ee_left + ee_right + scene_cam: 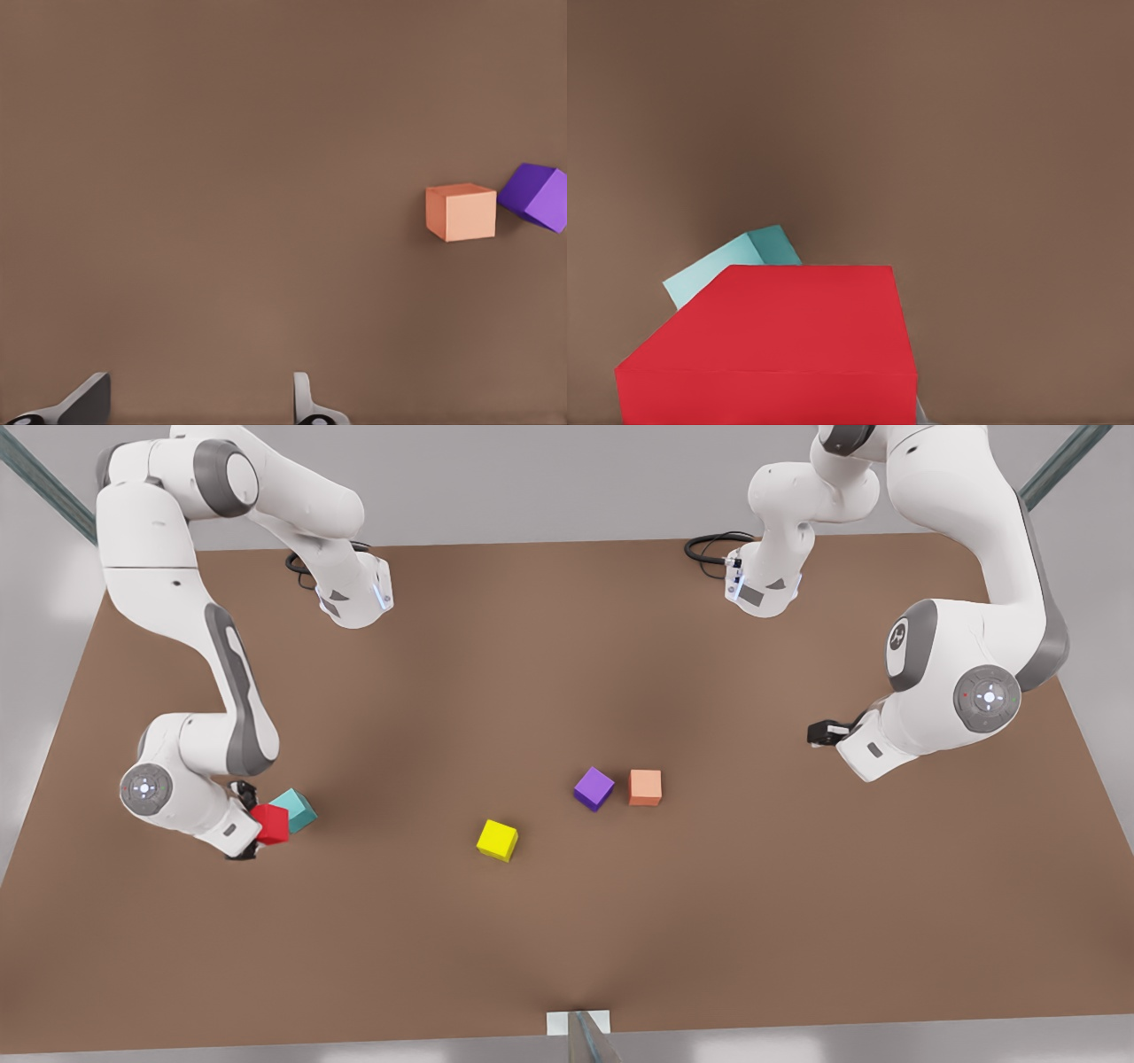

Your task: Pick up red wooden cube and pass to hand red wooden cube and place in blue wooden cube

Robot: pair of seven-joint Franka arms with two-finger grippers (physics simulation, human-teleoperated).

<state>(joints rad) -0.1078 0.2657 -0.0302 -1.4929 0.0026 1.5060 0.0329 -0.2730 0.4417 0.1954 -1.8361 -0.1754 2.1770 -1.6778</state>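
Observation:
At the front view's left, my right gripper [255, 824] is shut on the red wooden cube [271, 825], with a black finger on each side of it. The right wrist view has the red wooden cube [780, 345] close up and covering part of the blue wooden cube [735, 257]. That teal blue wooden cube [298, 808] rests on the table directly behind the red one; I cannot tell if they touch. My left gripper [820, 732] waits open above the table at the front view's right, its fingertips [89, 400] spread wide with nothing between them.
A yellow cube [497, 840] lies near the table's middle. A purple cube [593, 788] and a pale orange cube [645, 787] sit side by side to its right, ahead of the left gripper. The brown table [567, 655] stretches bare behind them.

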